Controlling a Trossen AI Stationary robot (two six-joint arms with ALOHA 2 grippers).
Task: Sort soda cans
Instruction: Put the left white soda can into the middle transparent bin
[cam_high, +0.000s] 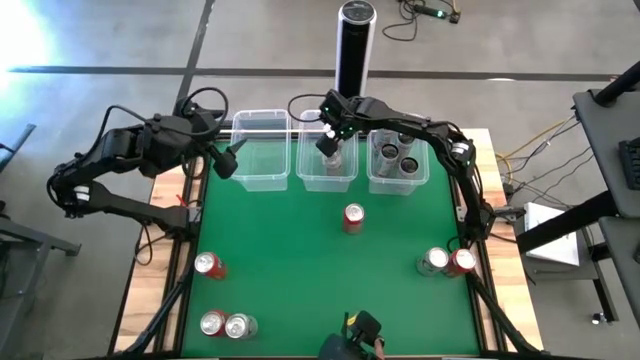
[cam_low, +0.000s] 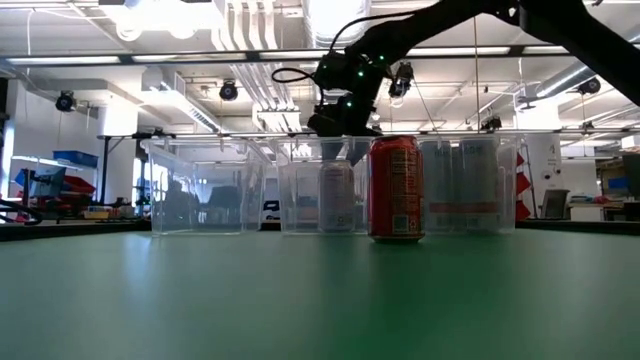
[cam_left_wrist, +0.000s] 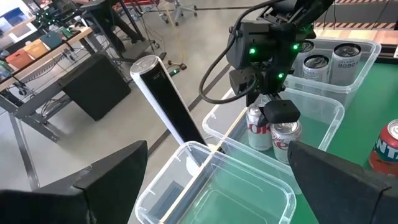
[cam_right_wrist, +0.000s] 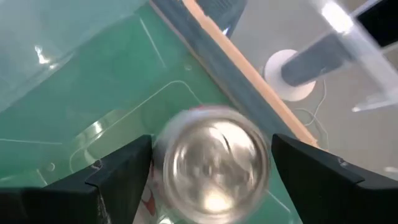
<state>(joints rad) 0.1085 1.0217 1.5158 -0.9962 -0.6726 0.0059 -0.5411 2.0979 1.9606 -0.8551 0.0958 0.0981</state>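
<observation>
Your right claw (cam_high: 328, 143) is closed on one of two cans (cam_left_wrist: 273, 132) in the middle tub (cam_high: 326, 173); left claw (cam_high: 226, 163) open, empty, beside the left tub (cam_high: 260, 152).

A green table top (cam_high: 300, 250) with light wooden edges carries everything. 3 clear plastic tubs stand in a row along its far edge: a left tub (cam_high: 260, 150), a middle tub (cam_high: 327, 160) and a right tub (cam_high: 398, 165). Directly on the green, 1 red soda can (cam_high: 353, 218) stands upright near the middle, in front of the tubs. A red can (cam_high: 209, 265) stands near the left edge. 2 cans (cam_high: 227, 325) sit together at the near left corner, and 2 more (cam_high: 447, 262) touch by the right edge.
</observation>
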